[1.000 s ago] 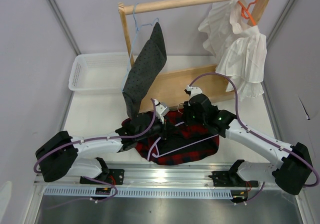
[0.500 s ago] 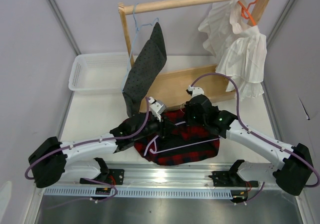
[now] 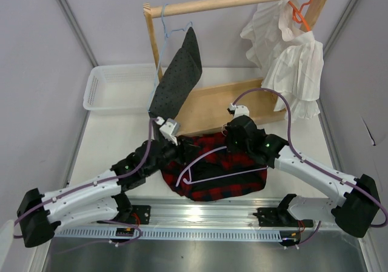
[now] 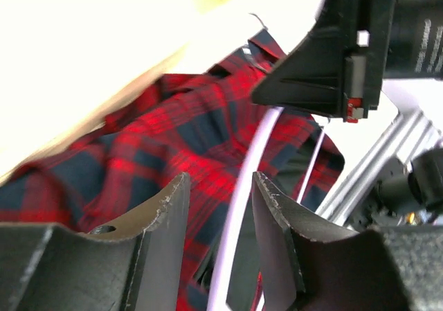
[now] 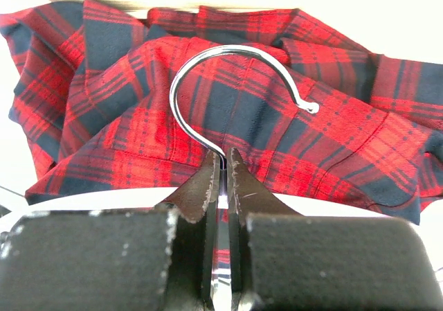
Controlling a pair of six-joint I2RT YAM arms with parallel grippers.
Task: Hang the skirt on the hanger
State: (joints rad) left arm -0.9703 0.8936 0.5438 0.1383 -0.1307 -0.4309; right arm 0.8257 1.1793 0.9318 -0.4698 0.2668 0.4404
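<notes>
The left arm (image 3: pixel 79 193) and right arm (image 3: pixel 310 169) are white links between bulky black joint housings (image 3: pixel 357 208), each trailed by a thin purple cable (image 3: pixel 286 117). White camera mounts (image 3: pixel 168 125) cap the wrists, and a green light (image 3: pixel 265 144) glows on the right one. The left gripper (image 4: pixel 221 186) and right gripper (image 5: pixel 221 160) have matte black fingers (image 4: pixel 163 221), chipped pale at the edges.

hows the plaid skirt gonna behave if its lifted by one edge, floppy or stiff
Probably floppy: the skirt lies in soft folds and creases, so it would likely drape and sag. It looks like light, thin fabric. It may slide along the smooth hanger rather than stay put.
</notes>
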